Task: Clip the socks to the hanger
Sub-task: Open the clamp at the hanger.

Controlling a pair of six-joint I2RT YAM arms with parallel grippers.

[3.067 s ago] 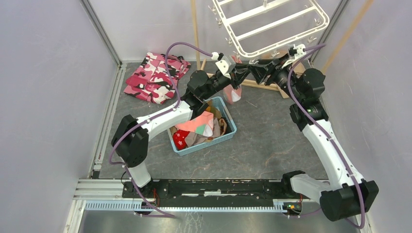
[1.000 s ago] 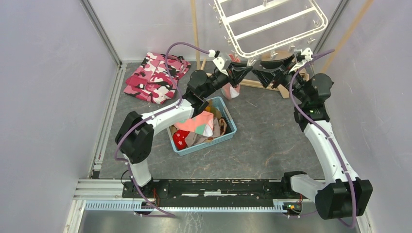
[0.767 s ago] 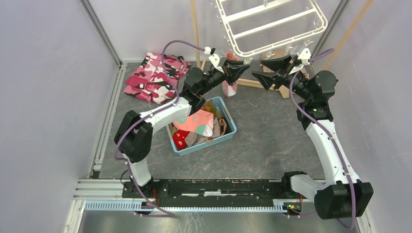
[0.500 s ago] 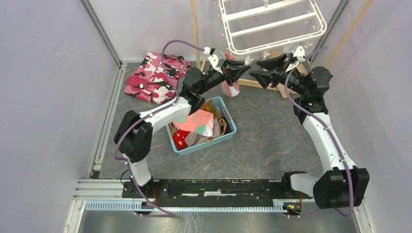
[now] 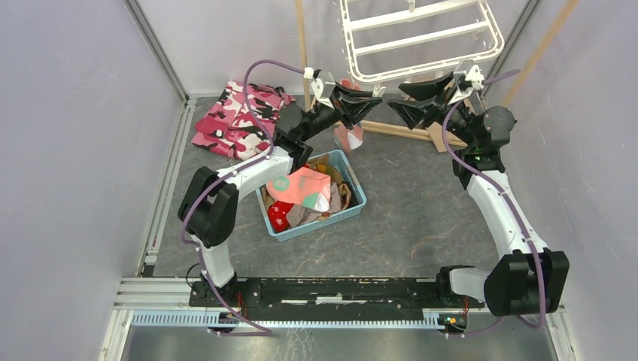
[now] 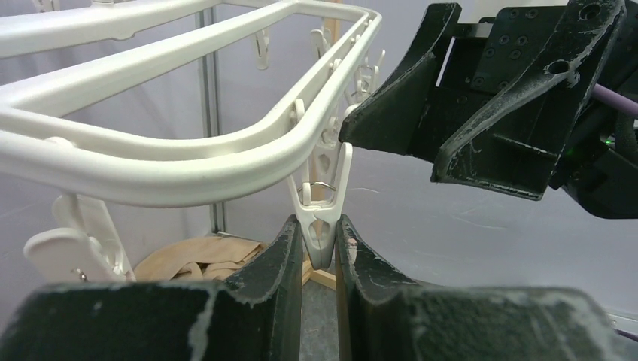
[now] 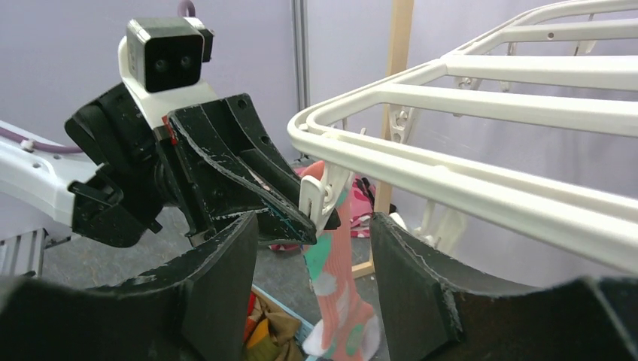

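The white hanger [image 5: 421, 69] hangs at the back, above the table. My left gripper [image 5: 369, 98] is raised to its near rim. In the left wrist view that left gripper [image 6: 320, 229] is shut on a white clip peg [image 6: 322, 214] dangling from the hanger's rim [image 6: 188, 169]. A salmon-pink sock [image 7: 338, 293] with teal and white patches hangs down behind the left gripper; the same sock [image 5: 347, 137] shows from above. My right gripper [image 5: 406, 99] faces the left one, close to it. In its own view the right gripper [image 7: 314, 219] is open and holds nothing.
A blue basket [image 5: 355, 188] with more socks [image 5: 305, 188] stands mid-table under the left arm. A pink camouflage garment [image 5: 241, 120] lies back left. Wooden poles [image 5: 303, 45] of a stand rise behind the hanger, and a tan cloth [image 6: 195, 259] lies at their foot.
Both grippers are still at the hanger's near rim, and the left one has shifted left with the sock. The right jaws have widened slightly. The hanger has turned a little.
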